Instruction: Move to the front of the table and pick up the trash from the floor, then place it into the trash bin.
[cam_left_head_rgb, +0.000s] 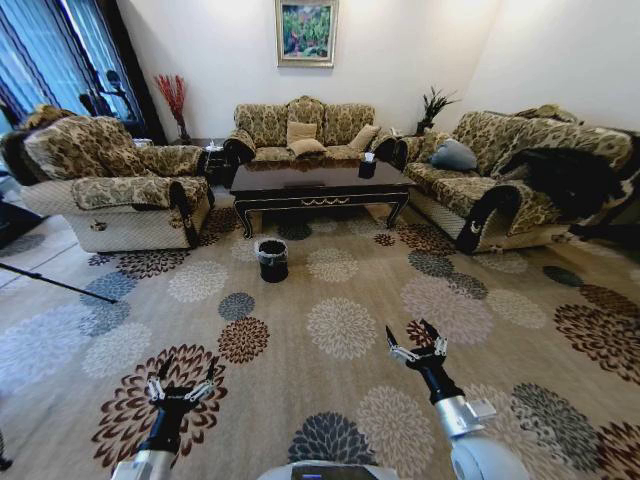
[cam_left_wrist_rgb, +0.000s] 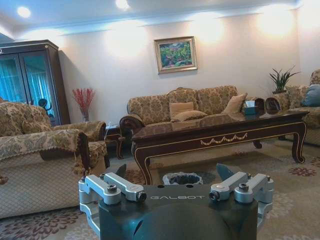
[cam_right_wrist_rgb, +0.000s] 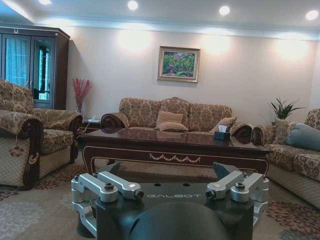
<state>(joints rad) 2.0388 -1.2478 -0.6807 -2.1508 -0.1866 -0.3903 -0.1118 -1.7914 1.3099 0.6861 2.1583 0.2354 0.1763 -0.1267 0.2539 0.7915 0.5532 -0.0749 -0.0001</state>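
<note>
Trash bin (cam_left_head_rgb: 272, 259) stands ahead on the floor (cam_left_head_rgb: 340, 300) before the surface (cam_left_head_rgb: 320, 185), well beyond our wide left hand (cam_left_head_rgb: 181, 377) and wide right hand (cam_left_head_rgb: 417, 342); left is nearer. Left wrist: bin (cam_left_wrist_rgb: 183, 178) dead ahead. Right wrist: surface (cam_right_wrist_rgb: 170, 145) ahead.

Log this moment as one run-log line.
phase: approach | glossy dark brown coffee table ahead | small black lined trash bin before it | left gripper open | right gripper open

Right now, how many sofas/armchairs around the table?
3: an armchair on the robot's left of the table, a sofa behind it by the far wall, and another sofa on the right. More may be out of frame.
</note>
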